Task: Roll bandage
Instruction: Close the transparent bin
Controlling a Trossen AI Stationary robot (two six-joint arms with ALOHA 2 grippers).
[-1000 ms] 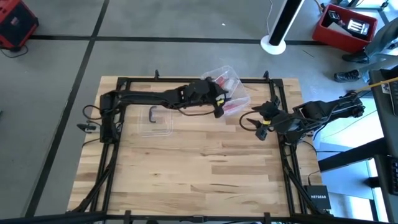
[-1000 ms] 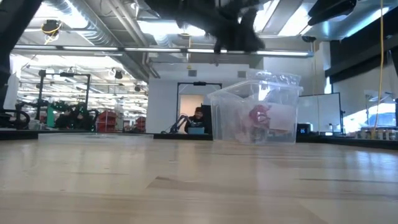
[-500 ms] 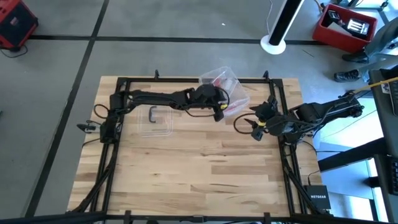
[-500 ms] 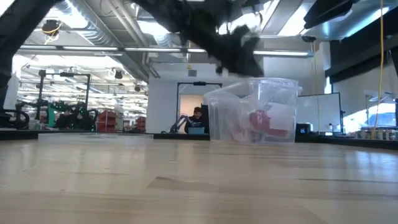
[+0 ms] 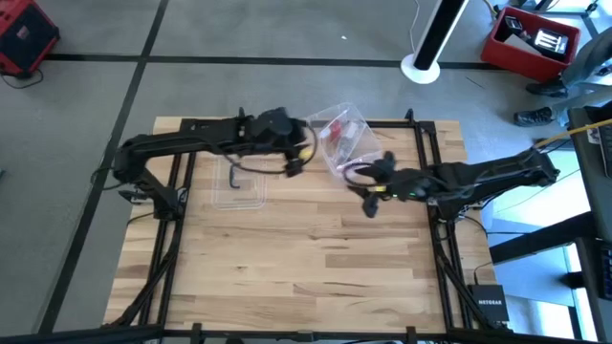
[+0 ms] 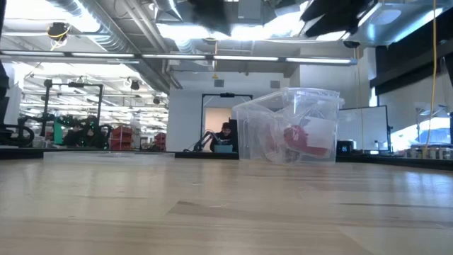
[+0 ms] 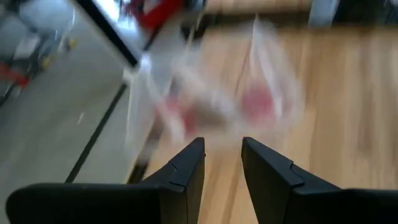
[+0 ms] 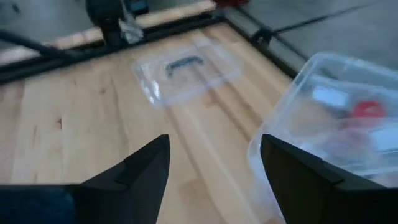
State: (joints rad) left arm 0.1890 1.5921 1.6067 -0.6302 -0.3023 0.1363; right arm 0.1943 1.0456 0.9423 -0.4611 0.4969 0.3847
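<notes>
The pink-red bandage [image 5: 337, 131] lies inside a clear plastic box [image 5: 344, 143] that stands on the table near its far edge. The bandage also shows through the box wall in the low view [image 6: 301, 138] and in the right wrist view [image 8: 367, 111]. My left gripper [image 5: 295, 162] hangs to the left of the box, open with a narrow gap and empty; the left wrist view [image 7: 222, 162] shows the box blurred ahead of it. My right gripper [image 5: 363, 191] is partly open and empty, just in front of the box; it also shows in the right wrist view [image 8: 214, 155].
A clear plastic lid with a dark handle [image 5: 239, 186] lies flat on the table's far left part, below my left arm; it also shows in the right wrist view [image 8: 183, 68]. A black frame [image 5: 191, 124] runs along the table's edges. The near half of the table is bare wood.
My left gripper has drawn back from the box toward the table's left edge. My right gripper has gone left toward the box, staying open.
</notes>
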